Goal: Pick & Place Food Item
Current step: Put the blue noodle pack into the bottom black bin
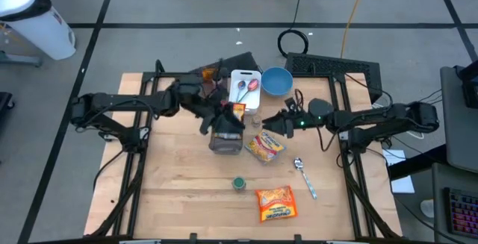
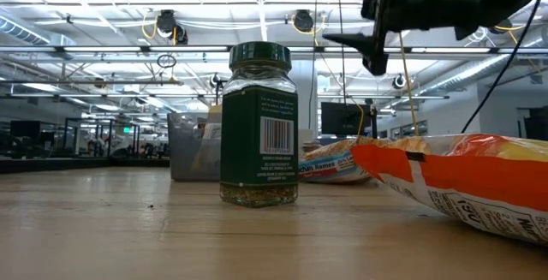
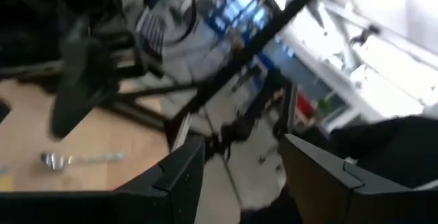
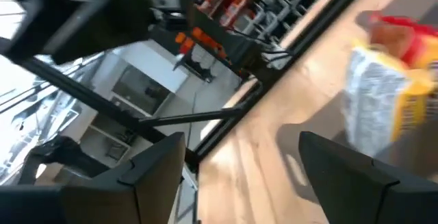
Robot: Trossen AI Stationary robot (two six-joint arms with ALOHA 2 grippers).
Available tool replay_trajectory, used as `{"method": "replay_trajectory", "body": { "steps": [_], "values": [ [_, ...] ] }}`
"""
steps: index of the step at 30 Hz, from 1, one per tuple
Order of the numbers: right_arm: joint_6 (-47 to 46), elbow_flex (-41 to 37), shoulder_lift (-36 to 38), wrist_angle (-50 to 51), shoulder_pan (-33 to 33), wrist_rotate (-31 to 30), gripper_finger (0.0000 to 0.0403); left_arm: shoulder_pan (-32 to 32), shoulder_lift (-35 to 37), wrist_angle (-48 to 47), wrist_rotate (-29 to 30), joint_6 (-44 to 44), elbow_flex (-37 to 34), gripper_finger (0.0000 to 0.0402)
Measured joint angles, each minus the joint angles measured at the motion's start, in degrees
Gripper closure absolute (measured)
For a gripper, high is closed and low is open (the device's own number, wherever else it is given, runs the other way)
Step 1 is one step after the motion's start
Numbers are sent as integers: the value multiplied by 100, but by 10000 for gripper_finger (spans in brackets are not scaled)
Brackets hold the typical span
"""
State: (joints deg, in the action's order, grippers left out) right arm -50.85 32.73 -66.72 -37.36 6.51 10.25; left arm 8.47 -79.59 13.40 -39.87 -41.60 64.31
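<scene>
Over the middle of the table, both arms reach inward from opposite sides, and the food lies spread within reach of either. At the far edge sit a white tray with 2 spoons in it and a blue bowl, which look like the likely drop spots. A clear container stands at the centre, with a small orange packet just above it; whether that packet is gripped or resting on the container, I cannot tell. A yellow snack bag lies just right of the container, a spice jar stands upright nearer the front, an orange snack bag lies flat at the near edge, and a loose spoon rests to the right.

The left gripper hangs high over the container, its arm folded across from the left. Its wrist view shows its 2 fingers spread apart with nothing clearly between them. The right gripper is stretched in from the right, hovering off the wood just beside the yellow snack bag, fingers wide and empty, which suggests that bag is the next pick
</scene>
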Motion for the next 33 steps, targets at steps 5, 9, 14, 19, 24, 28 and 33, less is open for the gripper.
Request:
{"method": "replay_trajectory", "body": {
  "steps": [5, 9, 14, 19, 24, 28, 33],
  "values": [
    [415, 41, -79, -117, -906, -1150, 129, -278, 403, -1518, 383, 793, 0, 214],
    [744, 279, -77, 528, -1578, -1649, 141, -636, 822, -2768, 1242, 1286, 0, 215],
    [1692, 1174, -171, 2512, -2223, -2106, 156, -1086, 1216, -3860, 2382, 1473, 0, 215],
    [3198, 2454, -648, 4968, -2596, -2248, 169, -1369, 1452, -4135, 2902, 1468, -1, 215],
    [5135, 3451, -1494, 6502, -2837, -2243, 177, -1501, 1495, -4195, 3238, 1401, 0, 215],
    [6106, 3559, -1943, 7106, -2870, -2251, 179, -1581, 1495, -4189, 3394, 1078, -2, 215],
    [6359, 3192, -2111, 7398, -2741, -2683, 180, -1812, 1494, -4114, 3972, 689, -1, 215]
  ]
}}
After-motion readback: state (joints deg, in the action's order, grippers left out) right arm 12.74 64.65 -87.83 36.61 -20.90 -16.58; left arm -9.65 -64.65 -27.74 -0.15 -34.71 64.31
